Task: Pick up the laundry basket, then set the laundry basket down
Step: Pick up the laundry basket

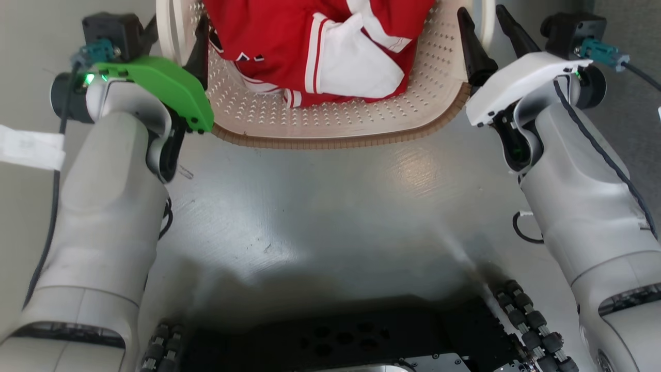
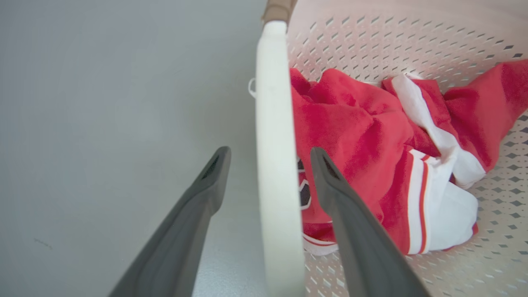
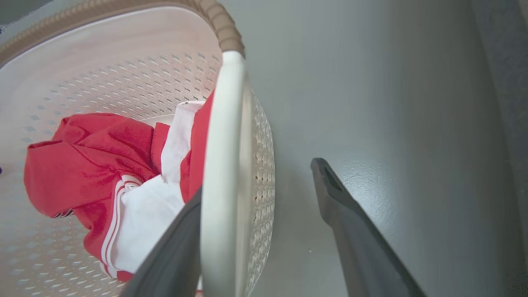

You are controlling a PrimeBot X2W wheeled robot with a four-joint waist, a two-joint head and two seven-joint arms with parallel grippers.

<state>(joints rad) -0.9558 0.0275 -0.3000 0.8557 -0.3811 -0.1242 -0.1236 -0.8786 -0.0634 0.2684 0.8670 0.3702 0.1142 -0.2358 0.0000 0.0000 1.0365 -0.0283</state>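
Note:
The laundry basket, cream and perforated with a brown woven rim, stands on the grey floor at the top middle of the head view, with a red and white garment in it. My left gripper is open, and in the left wrist view the left gripper has one finger on each side of the white loop handle without squeezing it. My right gripper is open too. In the right wrist view the right gripper straddles the other handle; its inner finger is partly hidden behind that handle.
My dark wheeled base fills the bottom of the head view. A white strip hangs beside my left arm at the far left. Bare grey floor lies between base and basket. A darker floor band runs beyond the right gripper.

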